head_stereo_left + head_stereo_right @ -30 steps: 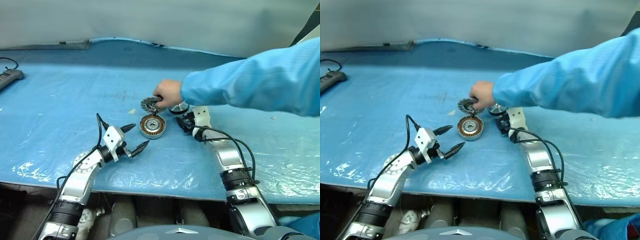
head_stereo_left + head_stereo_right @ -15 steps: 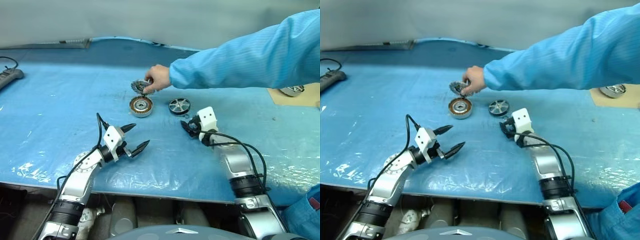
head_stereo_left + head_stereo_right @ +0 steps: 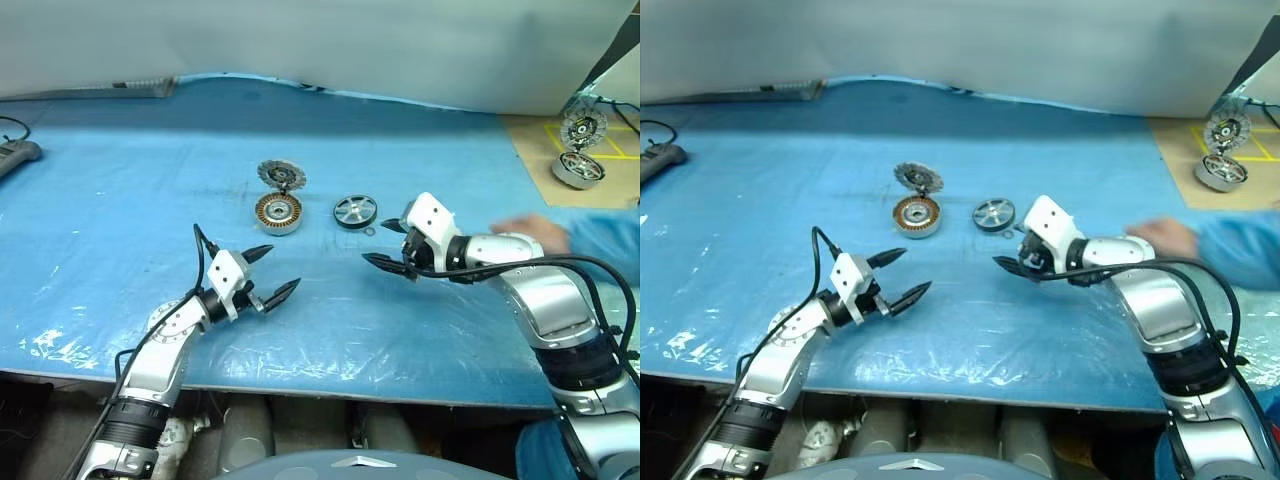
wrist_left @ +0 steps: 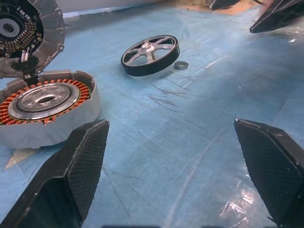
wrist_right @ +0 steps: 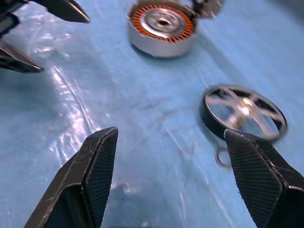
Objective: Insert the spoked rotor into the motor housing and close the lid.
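my two grippers and the motor parts on the blue sheet (image 3: 120, 200), all placed relative to the motor housing (image 3: 279, 213): the housing is sitting open with its copper windings showing, and the lid (image 3: 280, 175) is standing up on its hinge at the housing's far rim, finned face toward me. the spoked rotor (image 3: 356, 211) is lying flat just to the right of the housing, apart from it, with a tiny washer ring (image 4: 181, 65) beside the rotor's near edge. my left gripper (image 3: 270, 273) is hovering nearer to me than the housing and slightly to its left, fingers spread wide and empty. my right gripper (image 3: 392, 245) is now hanging to the right of the housing, just short of the rotor, fingers apart and empty. the person's hand (image 3: 532, 236), a moment ago at the lid, is now pulling away far to the right, and my right gripper has lifted back from the parts; i am judging that the layout is ready, so the rotor pickup is falling to me next
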Available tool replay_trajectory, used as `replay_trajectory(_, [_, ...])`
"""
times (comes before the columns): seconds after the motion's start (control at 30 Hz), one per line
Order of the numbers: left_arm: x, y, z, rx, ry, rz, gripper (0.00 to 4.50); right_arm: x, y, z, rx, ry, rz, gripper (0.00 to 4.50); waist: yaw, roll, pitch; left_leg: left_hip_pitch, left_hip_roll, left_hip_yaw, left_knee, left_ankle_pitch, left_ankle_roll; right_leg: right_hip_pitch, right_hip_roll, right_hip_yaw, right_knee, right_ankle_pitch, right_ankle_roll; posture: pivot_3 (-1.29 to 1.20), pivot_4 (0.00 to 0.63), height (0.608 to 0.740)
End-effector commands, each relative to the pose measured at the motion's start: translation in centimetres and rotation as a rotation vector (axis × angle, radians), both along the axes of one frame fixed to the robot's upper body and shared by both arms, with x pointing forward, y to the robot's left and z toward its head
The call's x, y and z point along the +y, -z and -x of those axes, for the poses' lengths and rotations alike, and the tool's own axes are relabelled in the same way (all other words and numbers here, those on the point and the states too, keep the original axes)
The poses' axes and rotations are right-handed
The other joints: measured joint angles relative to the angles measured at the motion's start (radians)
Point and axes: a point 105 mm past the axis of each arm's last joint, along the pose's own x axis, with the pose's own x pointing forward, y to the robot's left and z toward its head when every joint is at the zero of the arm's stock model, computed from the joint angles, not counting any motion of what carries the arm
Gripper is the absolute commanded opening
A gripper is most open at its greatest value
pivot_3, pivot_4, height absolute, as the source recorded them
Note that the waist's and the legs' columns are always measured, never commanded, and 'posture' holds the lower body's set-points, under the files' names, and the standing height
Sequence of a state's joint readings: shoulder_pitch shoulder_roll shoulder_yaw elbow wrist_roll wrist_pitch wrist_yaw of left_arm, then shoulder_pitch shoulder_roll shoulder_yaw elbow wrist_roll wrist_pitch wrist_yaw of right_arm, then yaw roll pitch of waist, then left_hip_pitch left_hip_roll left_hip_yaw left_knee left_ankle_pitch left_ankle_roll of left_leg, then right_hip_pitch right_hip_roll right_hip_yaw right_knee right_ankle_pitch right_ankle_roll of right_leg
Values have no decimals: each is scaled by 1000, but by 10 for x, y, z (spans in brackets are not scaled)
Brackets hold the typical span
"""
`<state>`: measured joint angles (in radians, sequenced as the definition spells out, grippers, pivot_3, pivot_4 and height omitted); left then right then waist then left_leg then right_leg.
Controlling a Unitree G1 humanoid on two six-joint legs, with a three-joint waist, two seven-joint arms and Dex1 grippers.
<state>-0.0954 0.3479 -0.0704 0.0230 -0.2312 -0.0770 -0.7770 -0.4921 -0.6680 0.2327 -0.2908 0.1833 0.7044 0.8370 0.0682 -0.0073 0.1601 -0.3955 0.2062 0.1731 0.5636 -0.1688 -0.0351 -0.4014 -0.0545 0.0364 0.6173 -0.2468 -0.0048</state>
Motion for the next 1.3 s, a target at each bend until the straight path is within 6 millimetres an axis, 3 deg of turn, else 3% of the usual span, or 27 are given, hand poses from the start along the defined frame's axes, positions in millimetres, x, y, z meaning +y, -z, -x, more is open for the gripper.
replay_trajectory(0.03, [3, -11, -2, -47, -20, 17, 4500, 20, -10, -11, -76, -99, 68, 3827, 1, 0, 0, 0, 0, 0, 0, 0, 0, 0, 0, 0, 0, 0, 0, 0, 150, 740])
replay_trajectory(0.33, [14, -12, -4, -63, -86, 20, 4500, 87, 2, -49, -145, -343, 218, 3827, -2, 0, 0, -5, 1, 0, 4, 0, 0, -4, 0, -1, 6, -1, -3, 0, 150, 740])
replay_trajectory(0.57, [16, -11, 2, -60, -112, 21, 4500, 122, 5, -77, -245, -394, 272, 3827, -2, 0, 0, -10, 2, 0, 7, 0, 1, -6, -1, -4, 7, -4, -7, 0, 150, 740])
replay_trajectory(0.8, [17, -11, 4, -58, -129, 24, 4500, 136, 6, -86, -264, -410, 306, 3827, -2, 1, 0, -10, 3, 0, 7, 0, 1, -5, -1, -5, 8, -5, -9, 0, 150, 740])
replay_trajectory(1.07, [17, -11, 3, -63, -138, 28, 4500, 141, 23, -82, -239, -449, 383, 3827, -3, 1, 1, -10, 5, 0, 8, 0, 2, -6, 0, -6, 9, -5, -10, 0, 150, 740])
replay_trajectory(1.3, [16, -12, 4, -69, -149, 31, 4500, 148, 17, -86, -252, -415, 377, 3827, -3, 2, 1, -10, 12, 0, 9, 0, 2, -6, 0, -7, 11, -6, -11, 0, 150, 740])
